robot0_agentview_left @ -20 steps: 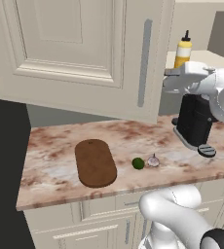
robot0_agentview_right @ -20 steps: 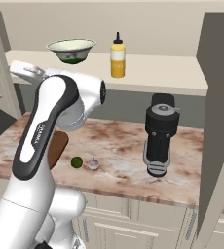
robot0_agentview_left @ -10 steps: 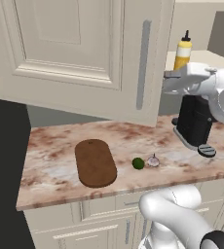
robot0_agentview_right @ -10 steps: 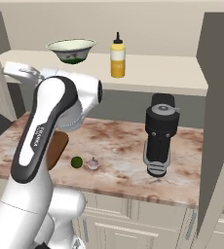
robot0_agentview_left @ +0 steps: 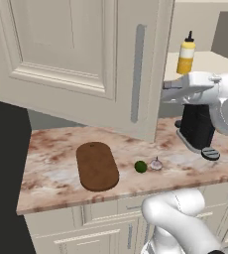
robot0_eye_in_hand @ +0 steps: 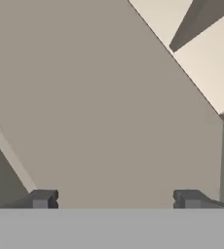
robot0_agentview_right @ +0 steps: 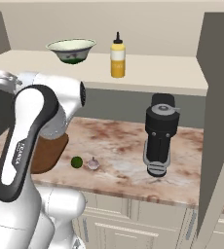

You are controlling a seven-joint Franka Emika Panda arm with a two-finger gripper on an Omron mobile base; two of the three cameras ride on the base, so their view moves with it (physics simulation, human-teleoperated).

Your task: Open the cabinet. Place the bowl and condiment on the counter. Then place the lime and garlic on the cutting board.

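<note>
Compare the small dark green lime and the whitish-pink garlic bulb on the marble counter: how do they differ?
The small dark green lime is a smooth round ball; the whitish-pink garlic bulb is pale and bulbous with a thin pointed stem tip. In the left base view the lime lies nearer the dark brown oval cutting board than the garlic. Both are about the same size, side by side on the marble counter, off the board.
</note>
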